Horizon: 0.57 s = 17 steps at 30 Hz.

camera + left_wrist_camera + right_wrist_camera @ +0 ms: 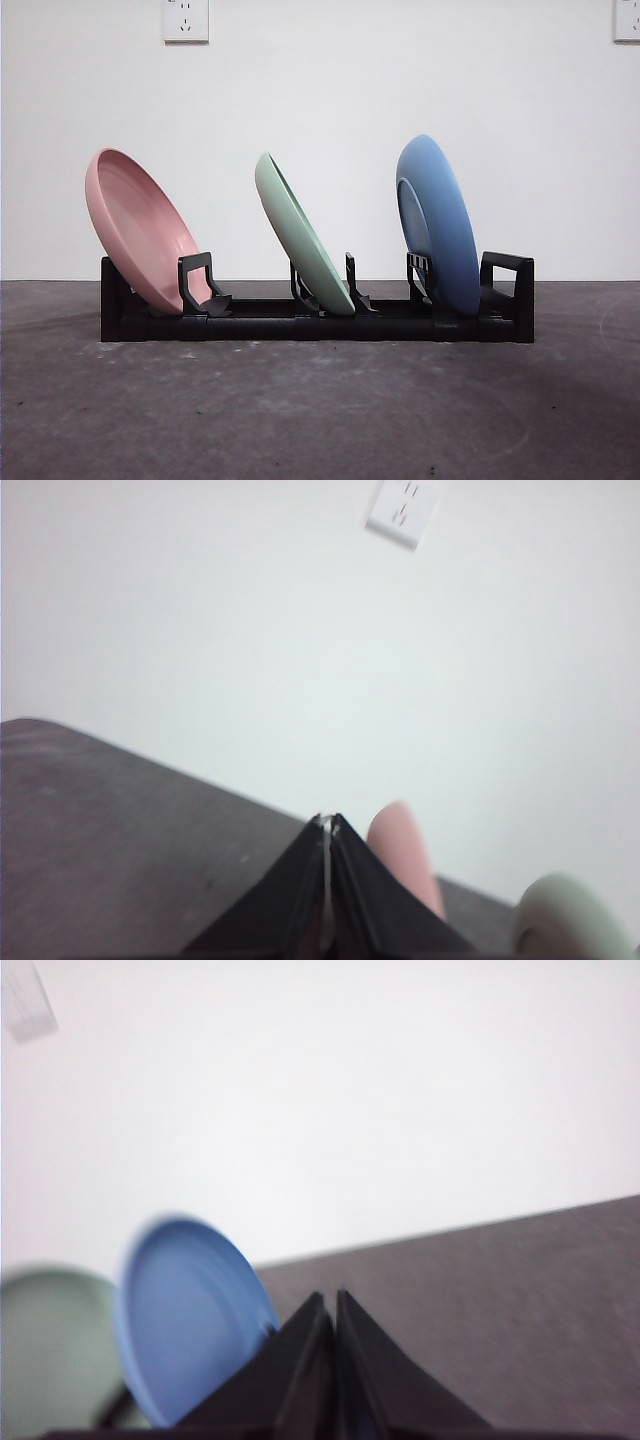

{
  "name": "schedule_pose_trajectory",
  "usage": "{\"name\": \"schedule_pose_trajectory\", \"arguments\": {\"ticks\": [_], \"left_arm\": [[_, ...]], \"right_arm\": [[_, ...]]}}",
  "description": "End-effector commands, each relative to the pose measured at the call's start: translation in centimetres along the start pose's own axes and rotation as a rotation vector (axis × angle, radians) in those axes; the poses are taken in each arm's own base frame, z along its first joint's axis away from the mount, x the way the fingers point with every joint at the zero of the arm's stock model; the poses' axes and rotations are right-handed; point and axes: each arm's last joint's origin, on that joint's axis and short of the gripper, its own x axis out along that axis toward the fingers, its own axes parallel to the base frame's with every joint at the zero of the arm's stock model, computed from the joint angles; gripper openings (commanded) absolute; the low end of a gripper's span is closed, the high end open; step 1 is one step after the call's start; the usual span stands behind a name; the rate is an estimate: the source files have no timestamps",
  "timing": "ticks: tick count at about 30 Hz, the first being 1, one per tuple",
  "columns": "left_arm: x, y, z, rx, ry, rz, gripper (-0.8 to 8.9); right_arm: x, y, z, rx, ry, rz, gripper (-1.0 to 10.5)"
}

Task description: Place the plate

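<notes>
A: Nearest first?

B: Bare dark grey table, scuffed, matte. Then a black rack holding 3 plates on edge: pink plate at one end, green plate in the middle, blue plate at the far end, all tilted in their slots.

A: Handling?

B: Probably light, stiff, smooth, so likely slippery. Best pinched at the upper rim, well above the rack's prongs.

A: Grippers?

B: Left gripper pressed together, holding nothing, near the pink plate. Right gripper also closed, empty, beside the blue plate. Neither visible from the front.

A: Farthest?

B: Plain white wall, 2 sockets: socket high up, another at the corner.
</notes>
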Motion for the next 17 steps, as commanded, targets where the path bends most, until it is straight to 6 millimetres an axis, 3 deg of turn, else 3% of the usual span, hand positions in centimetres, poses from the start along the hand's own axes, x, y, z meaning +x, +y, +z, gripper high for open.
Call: {"name": "schedule_pose_trajectory", "arguments": {"ticks": [1,9,17], "left_arm": [[-0.1,-0.8,1.5,-0.045,-0.026,-0.049,0.07],[-0.6,-3.0,5.6,-0.012,0.215,-0.052,0.1],[0.0,-5.6,10.4,0.04,0.423,-0.072,0.1]], "right_arm": [[-0.3,0.9,2.5,0.103,-0.043,0.024,0.2],[-1.0,3.1,8.0,0.049,0.146,0.047,0.2],[0.7,4.2,10.7,0.038,0.405,0.121,0.2]]}}
